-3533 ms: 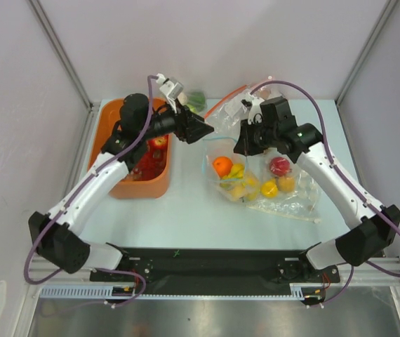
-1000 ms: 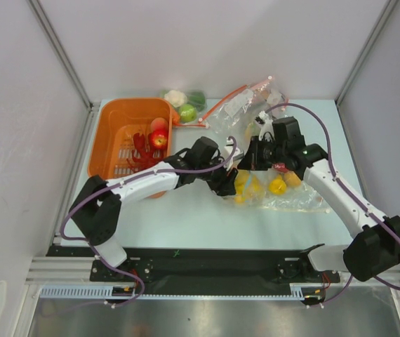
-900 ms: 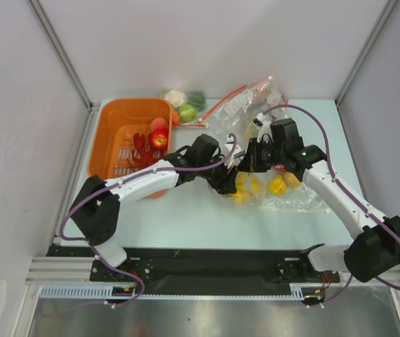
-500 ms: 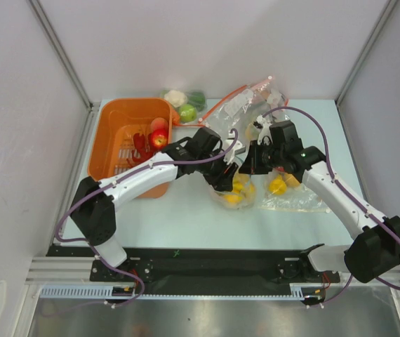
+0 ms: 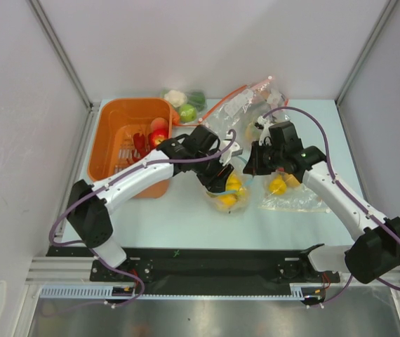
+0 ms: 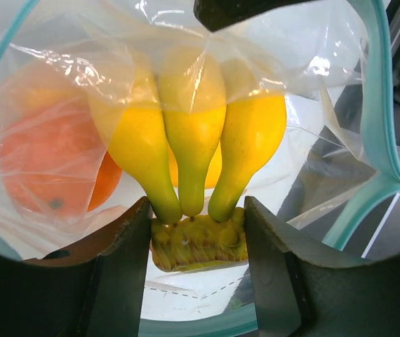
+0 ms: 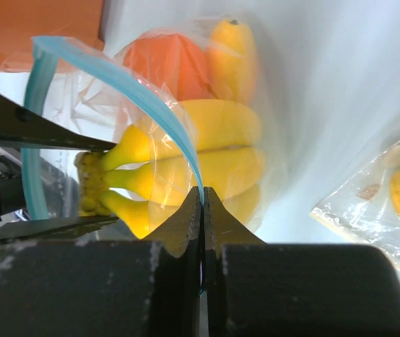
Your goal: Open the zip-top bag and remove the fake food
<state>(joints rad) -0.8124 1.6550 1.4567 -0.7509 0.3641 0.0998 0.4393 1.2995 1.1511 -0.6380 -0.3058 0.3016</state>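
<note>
Left wrist view: zip-top bag (image 6: 380,105) is pinched open by the fully closed right gripper (image 7: 203,203); banana bunch (image 6: 193,133), lower centre, is clamped by the left gripper (image 6: 196,235); nothing removed yet.

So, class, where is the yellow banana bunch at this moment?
In the left wrist view the banana bunch sits centre frame inside the zip-top bag, its stem clamped in the left gripper, with the orange at picture-left.

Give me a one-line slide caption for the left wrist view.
Inside the open bag, the left jaws clamp the banana bunch by its stem, orange alongside.
</note>
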